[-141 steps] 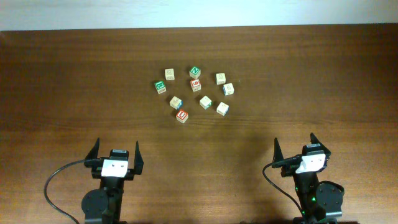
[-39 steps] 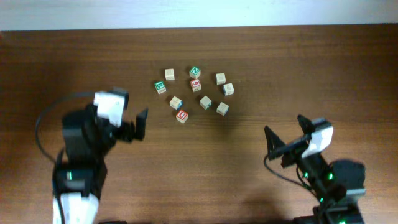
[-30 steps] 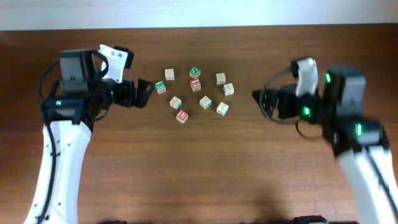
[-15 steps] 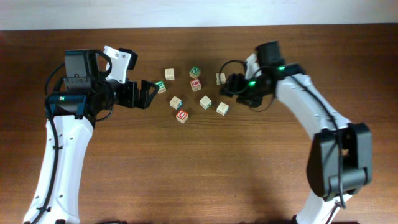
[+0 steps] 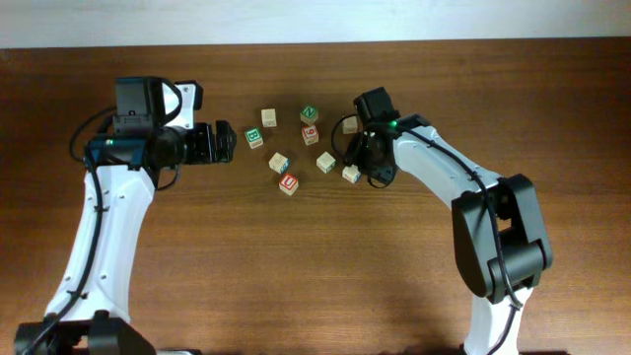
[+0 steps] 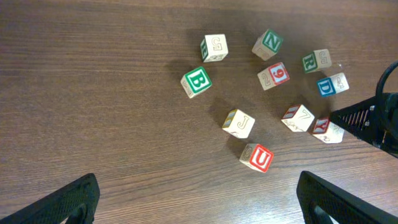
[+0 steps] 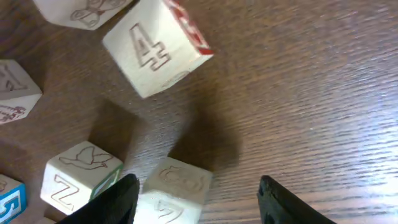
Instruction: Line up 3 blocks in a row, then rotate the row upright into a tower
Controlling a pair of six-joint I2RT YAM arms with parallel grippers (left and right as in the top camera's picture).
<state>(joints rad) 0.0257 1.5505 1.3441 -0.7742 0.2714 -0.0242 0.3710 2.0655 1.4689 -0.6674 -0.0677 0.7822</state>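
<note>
- Left gripper [image 6: 198, 186]: fingers spread wide with nothing between them, over bare table [image 6: 93, 112].
- Nearest ahead of these fingers, a little right of centre, is the U block [image 6: 257, 157]. Its red U faces up and it touches nothing.
- Just past it is the J block [image 6: 238, 123]. Farther on, about dead ahead, is the green B block [image 6: 196, 81], and off to the right the 7 block [image 6: 298, 117].
- Farthest out are the S block [image 6: 214, 46], N block [image 6: 268, 43] and red 9 block [image 6: 274, 75]. The blue D block [image 6: 332, 84] lies far right, just beside the right arm's black tip.
- Right gripper [image 7: 200, 183]: fingers apart, clamping nothing.
- A pale block [image 7: 177, 186] sits between them. It is close against the finger [image 7: 118, 199] on the wrist view's left, with a clear gap to the other finger [image 7: 280, 199].
- This pale block is not the D block.
- Outside the left finger is a Z-and-bird block [image 7: 81, 171].
- Ahead of the fingers, apart from the pale block, is the 4 block [image 7: 155, 53], with a red side face.
</note>
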